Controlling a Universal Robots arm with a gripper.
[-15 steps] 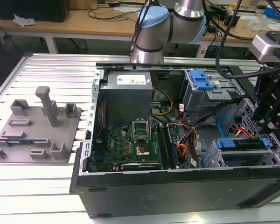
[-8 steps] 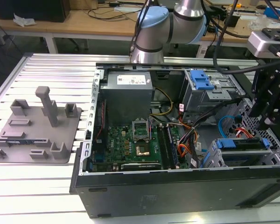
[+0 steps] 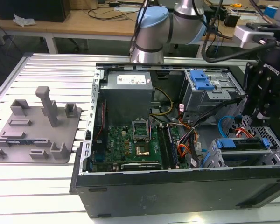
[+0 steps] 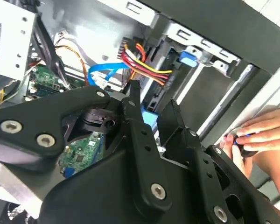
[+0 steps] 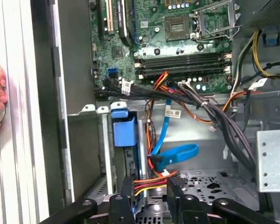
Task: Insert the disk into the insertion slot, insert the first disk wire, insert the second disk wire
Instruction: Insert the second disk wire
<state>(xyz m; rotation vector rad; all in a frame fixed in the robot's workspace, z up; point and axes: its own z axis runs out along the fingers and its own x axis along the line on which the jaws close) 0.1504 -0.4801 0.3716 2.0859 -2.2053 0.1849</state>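
Over insertion slot (image 5: 130,158): gripper (image 4: 151,112) slightly parted, holding nothing.

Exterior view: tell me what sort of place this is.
Probably a robotics lab or assembly test bench: an open computer case lies on a slotted aluminium table beside a grey fixture, with cluttered wooden workbenches behind.

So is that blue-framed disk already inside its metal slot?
In: the blue-framed silver disk sits inside the grey perforated metal cage in the exterior view, the black end effector just above it.

Exterior view high, facing open computer case (image 3: 177,182); both wrist views close inside, sharing blue cable (image 5: 175,154).
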